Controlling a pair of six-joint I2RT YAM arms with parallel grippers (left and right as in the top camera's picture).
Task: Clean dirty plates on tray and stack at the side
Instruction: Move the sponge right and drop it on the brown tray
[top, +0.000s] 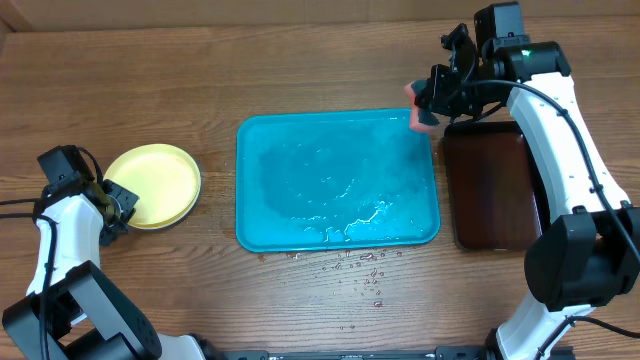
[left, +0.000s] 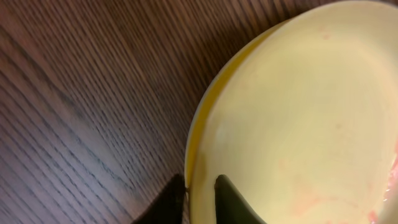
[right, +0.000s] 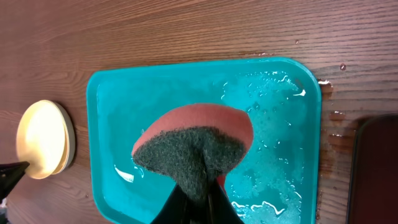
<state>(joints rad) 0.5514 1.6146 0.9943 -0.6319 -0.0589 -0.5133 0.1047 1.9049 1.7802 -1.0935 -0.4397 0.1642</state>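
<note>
- where the overhead view shows the lower left of the frame, the left arm rises from its base, bends at the wrist and points its left pincer (top: 122, 200) rightward at the plates (top: 152, 185).
- in the left wrist view the left pincer (left: 199, 196) is nearly closed, one dark finger (left: 171, 200) outside the rim and the other inside, clamping the edge of the plates (left: 298, 112).
- the plates are stacked on the worktop (top: 150, 80) at the left of the overhead frame, beside the tray (top: 240, 180) but not touching it. the top plate is pale yellow with faint pink marks, and a brighter yellow rim shows under it.
- the right arm climbs the right edge of the overhead frame, folds at the upper right and reaches leftward, so the right pincer (top: 430, 103) is over the tray's upper right corner.
- the right pincer (right: 196, 202) is closed on a sponge (right: 193, 146). the sponge is pink-red with a dark green scouring face towards the wrist camera, and it is pinched at its lower end.
- the teal tray (right: 118, 124) lies at the centre of the worktop, wet, with puddles along its lower and right parts.
- water drops (top: 360, 270) dot the worktop just below the tray.
- a dark brown tray (top: 490, 185) lies just right of the teal one.
</note>
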